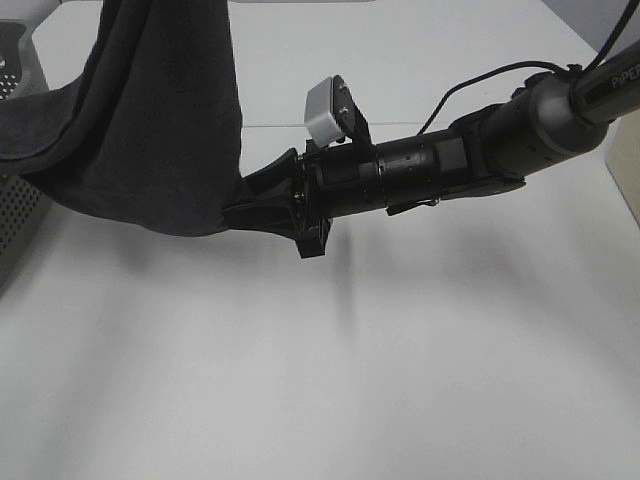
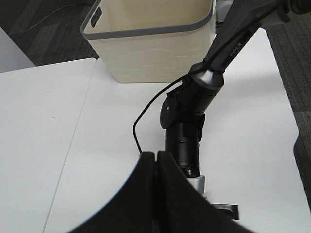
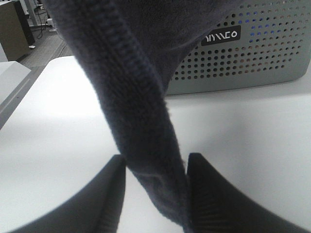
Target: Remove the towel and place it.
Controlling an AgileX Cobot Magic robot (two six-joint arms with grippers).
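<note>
In the high view, the grey perforated basket (image 1: 12, 215) sits at the 9 o'clock edge of the white tabletop (image 1: 400, 380). The towel (image 1: 160, 130) hangs down from 11 o'clock. Its upper end runs out of frame, its left end lies across the basket, and its lowest fold sags toward the centre. The left gripper (image 2: 156, 156) has its jaws pressed together. The right gripper (image 1: 235, 210) reaches in from 3 o'clock on the right arm (image 1: 500, 140), its jaws pinching the towel's hemmed lower edge. Broad open tabletop stretches from 4 to 8 o'clock. A cream basket (image 2: 150, 48) stands beyond the right arm, near the tabletop's edge.
</note>
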